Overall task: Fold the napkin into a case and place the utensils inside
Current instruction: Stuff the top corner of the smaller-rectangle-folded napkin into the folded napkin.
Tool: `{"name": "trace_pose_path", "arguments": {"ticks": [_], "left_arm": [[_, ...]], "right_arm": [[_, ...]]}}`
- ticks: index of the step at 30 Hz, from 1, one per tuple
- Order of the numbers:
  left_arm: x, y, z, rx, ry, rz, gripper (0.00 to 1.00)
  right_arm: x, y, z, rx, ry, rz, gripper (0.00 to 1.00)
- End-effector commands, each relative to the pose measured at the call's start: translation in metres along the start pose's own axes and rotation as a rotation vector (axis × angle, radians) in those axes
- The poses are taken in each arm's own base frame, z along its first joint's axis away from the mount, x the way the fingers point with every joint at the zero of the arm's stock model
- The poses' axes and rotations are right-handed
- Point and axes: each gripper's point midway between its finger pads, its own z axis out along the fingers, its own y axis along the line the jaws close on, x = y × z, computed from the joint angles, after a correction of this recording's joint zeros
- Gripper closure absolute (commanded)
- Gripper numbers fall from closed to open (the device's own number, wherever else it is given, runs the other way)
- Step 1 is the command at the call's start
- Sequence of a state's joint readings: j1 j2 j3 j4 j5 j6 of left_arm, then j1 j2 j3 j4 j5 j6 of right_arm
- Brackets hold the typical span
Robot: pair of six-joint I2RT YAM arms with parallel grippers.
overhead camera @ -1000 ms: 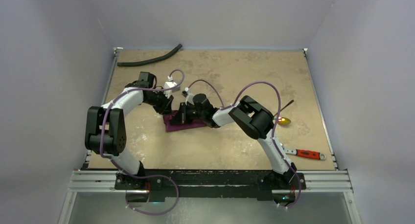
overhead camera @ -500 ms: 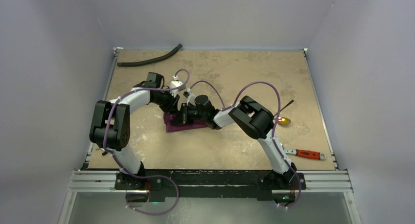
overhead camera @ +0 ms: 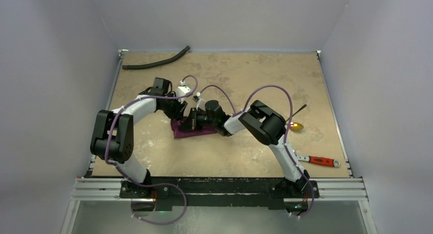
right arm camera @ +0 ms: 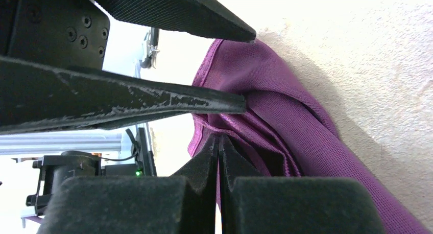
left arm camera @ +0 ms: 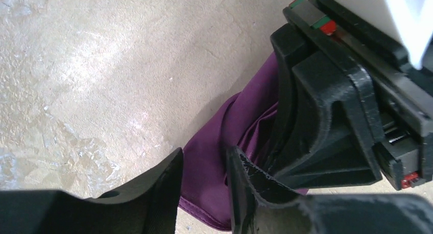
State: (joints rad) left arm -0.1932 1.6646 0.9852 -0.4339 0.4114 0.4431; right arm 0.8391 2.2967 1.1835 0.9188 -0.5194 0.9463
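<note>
Two grippers hide much of the matte, creased plum napkin [right arm camera: 286, 111]: right gripper [right arm camera: 218, 142] pinching a fold, left gripper [left arm camera: 204, 155] parted.

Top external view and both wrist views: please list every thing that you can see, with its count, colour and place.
table: 1, mottled beige, under everything
hose: 1, black, far left corner of the table
napkin: 1, plum purple, folded small, middle of the table, under both grippers
spoon: 1, gold bowl with thin dark handle, right side of the table
wrench: 1, red handle with silver jaws, near right corner
fork: none can be seen
left gripper: 1, black, fingers apart, at the napkin's folds
right gripper: 1, black, fingers together, tips at a napkin fold
</note>
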Motion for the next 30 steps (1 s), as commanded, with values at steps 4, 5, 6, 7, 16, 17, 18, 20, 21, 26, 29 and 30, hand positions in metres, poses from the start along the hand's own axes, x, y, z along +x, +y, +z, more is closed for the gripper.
{"name": "trace_pose_path", "arguments": {"ticks": [4,5,6,7,16,17,18,20,21,26,29,30], "left_arm": [[-0.007,-0.016,-0.006,0.040,-0.031,-0.014,0.73],[-0.006,-0.015,-0.005,0.035,-0.026,-0.012,0.75],[-0.004,-0.012,-0.003,0.024,-0.015,-0.009,0.78],[-0.001,-0.009,-0.002,0.010,-0.005,-0.003,0.80],[0.015,0.004,0.006,-0.049,0.072,0.007,0.79],[0.015,0.003,0.007,-0.044,0.072,0.002,0.77],[0.016,0.001,0.008,-0.038,0.073,-0.001,0.76],[0.014,0.000,0.008,-0.037,0.070,-0.002,0.73],[0.013,0.000,0.009,-0.036,0.071,-0.003,0.73],[0.013,0.001,0.009,-0.038,0.082,0.005,0.82],[0.010,0.000,0.007,-0.027,0.081,0.010,1.00],[0.007,-0.001,0.005,-0.021,0.074,0.011,1.00]], "right_arm": [[0.038,-0.045,-0.009,0.126,0.097,0.094,1.00],[0.038,-0.045,-0.009,0.129,0.098,0.094,1.00],[0.037,-0.045,-0.009,0.129,0.097,0.096,1.00],[0.037,-0.046,-0.009,0.130,0.095,0.096,1.00],[0.038,-0.050,-0.013,0.148,0.090,0.111,1.00],[0.038,-0.050,-0.013,0.146,0.090,0.109,1.00],[0.038,-0.050,-0.013,0.146,0.090,0.109,1.00],[0.038,-0.051,-0.013,0.147,0.090,0.109,1.00],[0.038,-0.051,-0.013,0.147,0.090,0.111,1.00],[0.037,-0.052,-0.013,0.152,0.088,0.112,1.00],[0.036,-0.055,-0.015,0.166,0.084,0.117,1.00],[0.036,-0.057,-0.016,0.176,0.083,0.124,1.00]]}}
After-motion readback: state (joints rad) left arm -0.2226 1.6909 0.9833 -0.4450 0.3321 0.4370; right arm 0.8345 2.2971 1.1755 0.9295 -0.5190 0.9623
